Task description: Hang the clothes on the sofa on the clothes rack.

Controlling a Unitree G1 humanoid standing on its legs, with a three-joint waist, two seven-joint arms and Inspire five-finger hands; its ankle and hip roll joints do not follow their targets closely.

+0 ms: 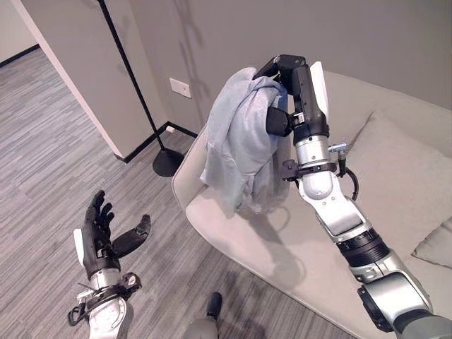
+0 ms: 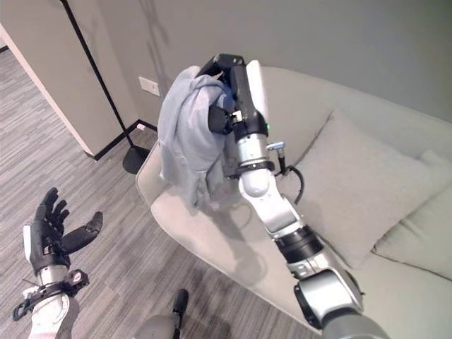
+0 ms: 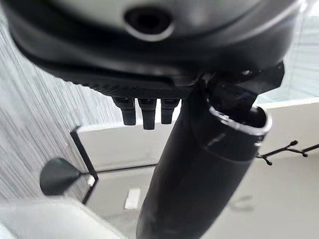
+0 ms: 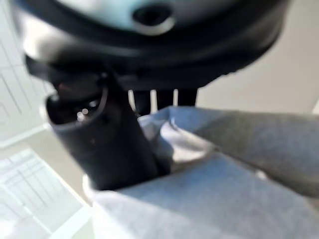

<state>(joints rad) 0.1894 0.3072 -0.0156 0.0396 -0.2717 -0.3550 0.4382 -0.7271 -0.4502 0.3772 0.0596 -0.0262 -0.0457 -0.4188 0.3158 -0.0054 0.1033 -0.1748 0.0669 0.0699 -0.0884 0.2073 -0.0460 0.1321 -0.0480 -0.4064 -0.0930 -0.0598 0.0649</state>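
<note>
My right hand (image 1: 295,85) is raised above the sofa (image 1: 282,240) and shut on a light grey garment (image 1: 240,141), which hangs in folds from its fingers down toward the seat. The right wrist view has the same cloth (image 4: 224,169) bunched against the thumb (image 4: 104,144). The clothes rack's black pole (image 1: 131,78) rises from a round black base (image 1: 167,162) on the floor, left of the sofa's end. My left hand (image 1: 106,236) is open, low at the left over the floor, palm facing right and holding nothing. The left wrist view looks past its thumb (image 3: 199,169) to the rack's base (image 3: 60,177) and hooks (image 3: 286,149).
A beige wall corner (image 1: 85,78) with a black skirting stands behind the rack. A wall socket (image 1: 180,87) is beside it. Grey cushions (image 2: 353,187) lie on the sofa's right half. Grey wood-look floor (image 1: 49,162) spreads to the left.
</note>
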